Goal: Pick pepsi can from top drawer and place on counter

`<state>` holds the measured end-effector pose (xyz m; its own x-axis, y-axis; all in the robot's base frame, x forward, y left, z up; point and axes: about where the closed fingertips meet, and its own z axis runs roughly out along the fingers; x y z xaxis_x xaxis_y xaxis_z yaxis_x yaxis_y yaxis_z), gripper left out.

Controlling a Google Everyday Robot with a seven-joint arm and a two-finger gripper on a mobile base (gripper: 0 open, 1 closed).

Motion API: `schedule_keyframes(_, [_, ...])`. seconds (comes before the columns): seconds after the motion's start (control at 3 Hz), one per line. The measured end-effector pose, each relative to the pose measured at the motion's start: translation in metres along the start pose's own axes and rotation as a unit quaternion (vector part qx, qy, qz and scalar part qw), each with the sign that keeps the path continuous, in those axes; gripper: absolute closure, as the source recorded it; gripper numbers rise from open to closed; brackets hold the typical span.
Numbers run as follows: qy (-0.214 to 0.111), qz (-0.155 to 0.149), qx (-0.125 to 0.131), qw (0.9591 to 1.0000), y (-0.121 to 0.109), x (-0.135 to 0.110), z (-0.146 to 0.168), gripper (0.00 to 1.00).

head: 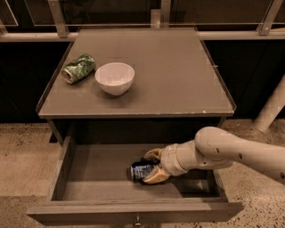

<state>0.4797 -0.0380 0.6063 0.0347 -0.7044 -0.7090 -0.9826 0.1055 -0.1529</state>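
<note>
A speckled beige stone-chip floor (26, 151) fills the frame from 8 o'clock round to 4 o'clock. Across 12 o'clock runs a pale metal railing (242, 34) with upright bars, with dark panels (111, 11) behind it and black shadow below. A pale round post (271, 111) leans at 3 o'clock. The light is warm and dim. The jaws sit near 6 o'clock.

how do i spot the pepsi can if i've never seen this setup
Under the counter, the top drawer is pulled open. The pepsi can lies on its side inside, with the gripper at it. It is dark blue, unlike the green can up beside the white bowl.
</note>
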Motion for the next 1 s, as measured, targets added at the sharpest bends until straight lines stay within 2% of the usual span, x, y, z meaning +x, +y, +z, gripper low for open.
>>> schedule_keyframes(0.33, [0.000, 0.000, 0.000, 1.0000, 0.000, 0.000, 0.000, 1.00])
schedule_keyframes(0.67, [-0.020, -0.003, 0.029, 0.9994, 0.001, -0.008, -0.017, 1.00])
schedule_keyframes(1.0, [-0.024, -0.002, 0.102, 0.9945, 0.010, -0.026, -0.060, 1.00])
